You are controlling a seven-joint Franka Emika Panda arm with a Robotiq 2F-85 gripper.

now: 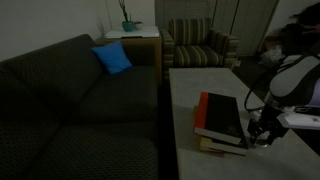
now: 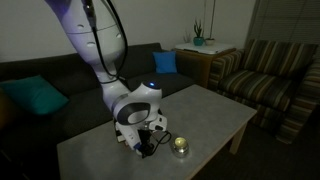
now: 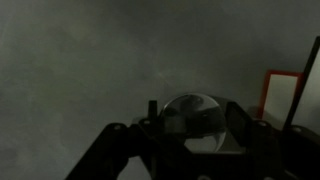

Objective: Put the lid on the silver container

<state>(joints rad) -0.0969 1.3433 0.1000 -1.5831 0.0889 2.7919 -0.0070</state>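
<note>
One arm reaches down from the upper left in an exterior view, folds at its white wrist and points the pincer straight down, low over the near part of the desk. Seen from the wrist, the pincer's dark fingers are clamped on the lid, a pale round disc held by its edges between them. Whether the lid touches the grey desk top beneath it I cannot tell. The silver container stands on the desk just beside the pincer, to its right in that exterior view, small and shiny, apart from the fingers. In an exterior view the pincer hangs just right of a stack of books, red and black on top, lying toward the near end of the desk. A lower book's red cover shows at the right edge of the wrist view, near the fingers but not touching them. Left of the desk stands a dark sofa with a blue cushion and a teal cushion. At the far end are a striped armchair and a small side table bearing a potted plant.
</note>
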